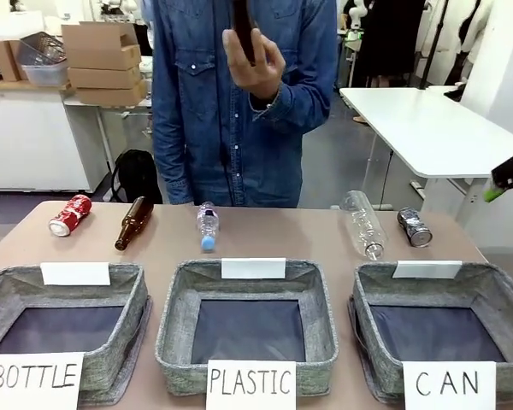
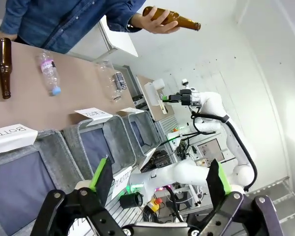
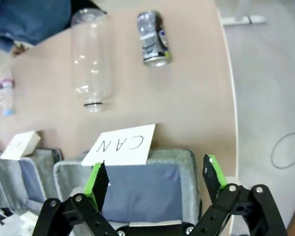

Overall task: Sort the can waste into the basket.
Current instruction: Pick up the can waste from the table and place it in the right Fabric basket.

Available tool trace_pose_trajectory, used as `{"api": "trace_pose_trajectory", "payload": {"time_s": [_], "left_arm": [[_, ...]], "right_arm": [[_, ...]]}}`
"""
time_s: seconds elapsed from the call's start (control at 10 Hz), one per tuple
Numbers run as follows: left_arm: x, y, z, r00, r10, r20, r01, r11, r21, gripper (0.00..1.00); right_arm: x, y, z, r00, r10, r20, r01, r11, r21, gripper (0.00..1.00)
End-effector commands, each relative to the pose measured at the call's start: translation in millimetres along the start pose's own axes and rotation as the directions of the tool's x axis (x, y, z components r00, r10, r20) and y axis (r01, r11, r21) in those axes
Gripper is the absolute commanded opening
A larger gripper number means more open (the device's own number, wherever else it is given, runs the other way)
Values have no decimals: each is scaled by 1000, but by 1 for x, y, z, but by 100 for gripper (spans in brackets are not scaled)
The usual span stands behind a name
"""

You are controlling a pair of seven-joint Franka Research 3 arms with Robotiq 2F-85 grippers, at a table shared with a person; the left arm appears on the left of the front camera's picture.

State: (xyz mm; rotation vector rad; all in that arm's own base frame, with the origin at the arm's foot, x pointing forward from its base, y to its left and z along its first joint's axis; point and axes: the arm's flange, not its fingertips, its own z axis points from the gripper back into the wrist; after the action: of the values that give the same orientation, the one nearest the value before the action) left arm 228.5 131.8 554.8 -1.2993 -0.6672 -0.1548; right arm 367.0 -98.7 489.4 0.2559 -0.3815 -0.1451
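**2 cans lie on the table, CAN basket holds nothing**

A brown table (image 1: 274, 235) carries 3 grey fabric baskets along its near edge, signed BOTTLE (image 1: 132, 299), PLASTIC (image 1: 175, 316) and CAN (image 1: 496, 282). The front view's lower edge cuts off the bottoms of their signs. The dark bottom of the CAN basket is bare.

A person (image 1: 214, 111) in a denim shirt stands at the far side. One hand (image 1: 255, 67) holds up a brown bottle (image 1: 242, 26), whose top the front view crops.

On the table beyond the baskets lie 5 items, from picture left to right: the red can (image 1: 70, 214) at far left, well apart from the CAN basket; a second brown bottle (image 1: 133, 223); a small clear bottle (image 1: 207, 225); a large clear bottle (image 1: 362, 224); and the black can (image 1: 415, 227), just beyond the CAN basket. All 5 lie on their sides. The print on both cans is too small to read.

The right gripper (image 3: 155, 167) hangs above the CAN basket, fingers spread wide with nothing between them. In the front view it is cropped by the right edge. The left gripper (image 2: 160, 164) hangs in the air, fingers likewise wide apart and empty.
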Motion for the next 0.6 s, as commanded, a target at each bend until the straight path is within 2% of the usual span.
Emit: {"api": "trace_pose_trajectory", "payload": {"time_s": [0.0, 0.1, 0.3, 0.4, 0.5], "left_arm": [[3, -2, 0, 1000, -22, 9, 22, 1000, -19, 100], [3, -2, 0, 1000, -22, 9, 22, 1000, -19, 100], [3, -2, 0, 1000, -22, 9, 22, 1000, -19, 100], [3, -2, 0, 1000, -22, 9, 22, 1000, -19, 100], [3, -2, 0, 1000, -22, 9, 22, 1000, -19, 100]], "right_arm": [[10, -2, 12, 992, -125, -26, 126, 991, 48, 100], [0, 0, 0, 1000, 0, 0, 0, 1000, 0, 100], [5, -7, -8, 999, -38, -22, 39, 999, 23, 100], [28, -3, -35, 1000, 15, -2, -15, 998, -54, 100], [52, 6, -67, 993, 119, 27, -117, 991, -58, 100]]}}
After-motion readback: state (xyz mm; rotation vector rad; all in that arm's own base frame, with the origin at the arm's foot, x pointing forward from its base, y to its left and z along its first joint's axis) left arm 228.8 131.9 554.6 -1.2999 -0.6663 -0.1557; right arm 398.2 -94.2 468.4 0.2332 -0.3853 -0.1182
